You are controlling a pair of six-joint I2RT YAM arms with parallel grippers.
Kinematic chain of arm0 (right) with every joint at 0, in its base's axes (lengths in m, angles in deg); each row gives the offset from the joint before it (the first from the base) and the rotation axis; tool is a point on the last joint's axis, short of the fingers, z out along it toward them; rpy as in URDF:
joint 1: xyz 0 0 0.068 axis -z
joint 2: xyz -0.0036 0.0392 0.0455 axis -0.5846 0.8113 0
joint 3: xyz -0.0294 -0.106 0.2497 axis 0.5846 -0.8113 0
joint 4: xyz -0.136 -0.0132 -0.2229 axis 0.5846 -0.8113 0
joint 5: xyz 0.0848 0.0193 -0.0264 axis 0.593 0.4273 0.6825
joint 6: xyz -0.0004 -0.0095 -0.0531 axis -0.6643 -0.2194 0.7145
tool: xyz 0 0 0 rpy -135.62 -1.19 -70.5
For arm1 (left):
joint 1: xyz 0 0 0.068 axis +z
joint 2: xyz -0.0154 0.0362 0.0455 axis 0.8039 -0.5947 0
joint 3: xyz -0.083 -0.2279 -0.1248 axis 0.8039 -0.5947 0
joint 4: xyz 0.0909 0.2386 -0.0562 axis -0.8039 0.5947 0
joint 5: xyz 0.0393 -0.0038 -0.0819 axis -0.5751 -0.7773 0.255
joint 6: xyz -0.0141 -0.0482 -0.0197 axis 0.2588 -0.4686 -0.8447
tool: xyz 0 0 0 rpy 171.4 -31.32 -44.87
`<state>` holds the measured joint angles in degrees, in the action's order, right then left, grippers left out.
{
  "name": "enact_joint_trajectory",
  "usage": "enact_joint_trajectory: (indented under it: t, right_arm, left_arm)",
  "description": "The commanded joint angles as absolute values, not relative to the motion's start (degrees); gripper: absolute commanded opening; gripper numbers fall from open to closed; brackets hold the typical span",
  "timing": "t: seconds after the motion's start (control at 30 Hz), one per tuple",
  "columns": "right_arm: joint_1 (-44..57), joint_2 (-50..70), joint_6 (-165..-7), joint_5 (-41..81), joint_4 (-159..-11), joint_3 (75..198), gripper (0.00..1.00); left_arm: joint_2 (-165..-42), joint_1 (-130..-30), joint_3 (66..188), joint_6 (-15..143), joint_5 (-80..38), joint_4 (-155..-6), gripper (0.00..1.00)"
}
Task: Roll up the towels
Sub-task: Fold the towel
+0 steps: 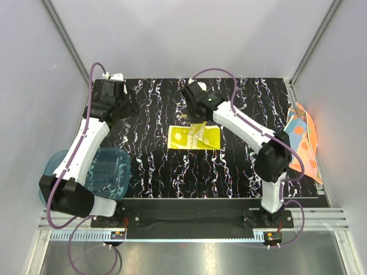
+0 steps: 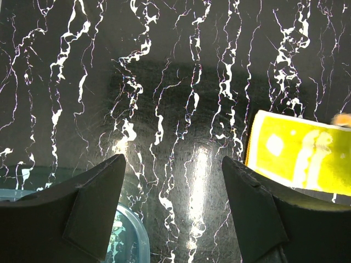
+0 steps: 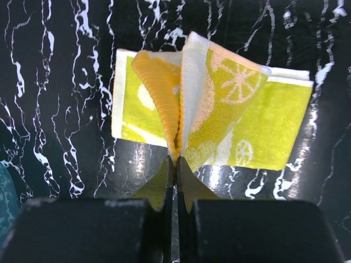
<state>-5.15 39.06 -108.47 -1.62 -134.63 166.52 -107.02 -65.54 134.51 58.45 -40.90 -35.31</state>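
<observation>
Right jaws pinch the yellow towel, outside the blue tray.

Surface: black, with white marble-like veining. Yellow towel: lies near the middle, mostly flat, part of it lifted clear. Translucent blue tray: sits at the near left. Orange towel with light blue patches: lies rumpled along the right edge, well apart from the yellow one.
</observation>
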Motion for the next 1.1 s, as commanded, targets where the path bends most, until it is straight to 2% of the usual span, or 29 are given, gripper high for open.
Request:
enact_joint_trajectory:
  t: [0.0, 0.13, 0.17, 0.2, 0.3, 0.33, 0.43, 0.53, 0.67, 0.83, 0.97, 1.0, 1.07]
  right_arm:
    - [-6.94, 41.82, -109.95, 0.01, -132.80, 168.68, 0.00]
    - [-8.78, 46.82, -110.56, 3.34, -126.04, 166.74, 0.00]
    - [-9.05, 47.97, -110.57, 4.66, -124.99, 166.04, 0.06]
    - [-9.22, 49.11, -110.48, 7.54, -123.67, 165.95, 0.19]
    - [-10.19, 52.02, -110.83, 11.60, -120.07, 164.37, 0.42]
    - [-10.45, 52.20, -111.18, 11.79, -119.45, 163.85, 0.53]
    - [-10.54, 50.71, -111.09, 13.64, -117.51, 162.26, 0.66]
    - [-10.54, 47.03, -110.04, 12.50, -117.77, 160.86, 0.74]
    - [-10.19, 39.38, -109.42, 9.51, -117.59, 156.56, 0.81]
    - [-4.15, 29.19, -109.95, 9.50, -117.86, 146.91, 0.82]
    - [2.98, 25.83, -109.95, 13.35, -116.55, 138.72, 0.76]
    - [4.30, 25.66, -109.52, 14.16, -116.19, 137.40, 0.69]
    - [6.33, 26.09, -108.81, 14.17, -116.10, 134.67, 0.65]
  left_arm:
    - [-106.00, -65.11, 134.83, 58.74, -40.03, -36.83, 0.77]
    - [-106.00, -65.11, 134.92, 58.83, -39.94, -36.83, 0.77]
    - [-106.00, -65.11, 134.92, 58.65, -39.94, -36.74, 0.77]
    - [-106.00, -65.02, 134.83, 58.74, -40.03, -36.74, 0.78]
    - [-106.08, -65.02, 134.74, 58.74, -40.20, -36.48, 0.77]
    - [-106.08, -65.02, 134.66, 58.74, -40.29, -36.56, 0.77]
    - [-106.17, -65.02, 134.66, 58.74, -40.47, -36.47, 0.78]
    - [-106.61, -65.02, 134.57, 58.74, -40.38, -36.39, 0.78]
    - [-107.05, -65.02, 134.48, 58.65, -39.94, -36.30, 0.78]
    - [-109.59, -66.07, 134.74, 58.13, -36.87, -36.04, 0.76]
    - [-116.16, -70.89, 138.59, 56.72, -35.37, -33.15, 0.74]
    - [-117.58, -71.95, 139.66, 56.11, -35.46, -32.44, 0.74]
    - [-120.22, -74.67, 141.42, 55.14, -35.81, -31.12, 0.74]
